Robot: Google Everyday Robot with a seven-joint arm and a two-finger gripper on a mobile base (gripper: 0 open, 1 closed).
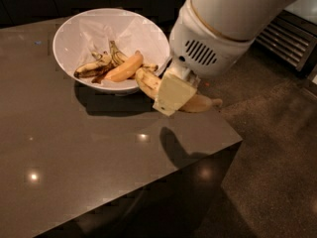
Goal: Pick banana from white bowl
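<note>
The white bowl [84, 31], lined with crinkled white paper, stands at the back of the dark table. My gripper [173, 94] hangs just right of the bowl, above the table, shut on the banana [148, 82]. The banana is pale yellow with brown speckles; its left end reaches over the bowl's front rim and its tan right end [213, 103] sticks out beyond the cream finger. In the bowl lie a smooth orange piece [124, 67] and darker, blackened bananas [94, 68].
The dark table [89, 152] ends at a front right corner [240, 140] close under the gripper. Brown floor lies to the right. A slatted metal unit [290, 36] stands at the far right.
</note>
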